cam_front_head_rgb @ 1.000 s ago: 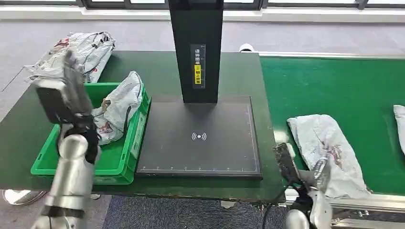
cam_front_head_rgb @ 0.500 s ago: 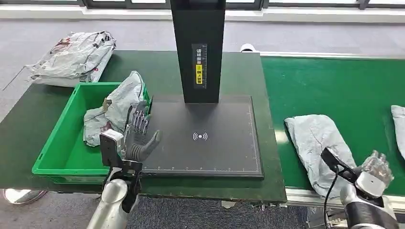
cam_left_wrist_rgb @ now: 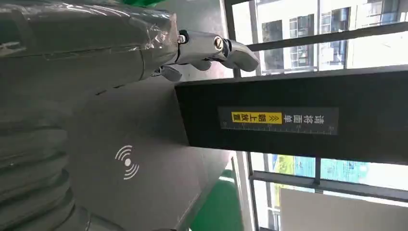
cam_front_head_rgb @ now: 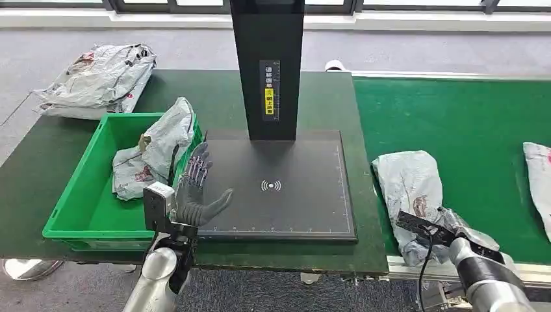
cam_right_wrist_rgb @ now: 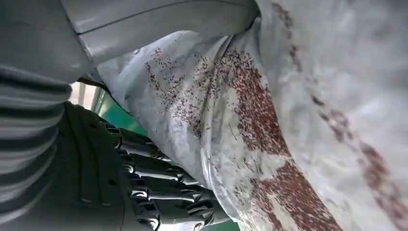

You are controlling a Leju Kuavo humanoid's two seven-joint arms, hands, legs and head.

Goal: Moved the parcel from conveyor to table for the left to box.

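Right robot hand [cam_front_head_rgb: 455,229] is being closed around the near end of the crumpled grey plastic mailer parcel with dark red print [cam_front_head_rgb: 412,188]; in the right wrist view the dark fingers [cam_right_wrist_rgb: 159,192] are being curled under the film while the thick grey thumb [cam_right_wrist_rgb: 159,19] is being pressed over it, so the parcel is judged to be grasped, though not deeply. For the step to go well, a full fold of film is best being gathered between thumb and fingers before any lift, since the soft bag is likely to be sagging and sliding out of a shallow pinch. The parcel is lying on the green conveyor belt [cam_front_head_rgb: 455,110], just beside the edge of the dark green surface [cam_front_head_rgb: 325,97], and is looking limp, wrinkled and glossy. A low carry across to the black scanning pad with a white wireless mark [cam_front_head_rgb: 273,185] is being advised, clear of the black upright post [cam_front_head_rgb: 268,65]. Left robot hand [cam_front_head_rgb: 195,195] is being held released, fingers spread, over the pad's near corner beside the green plastic crate [cam_front_head_rgb: 84,214].
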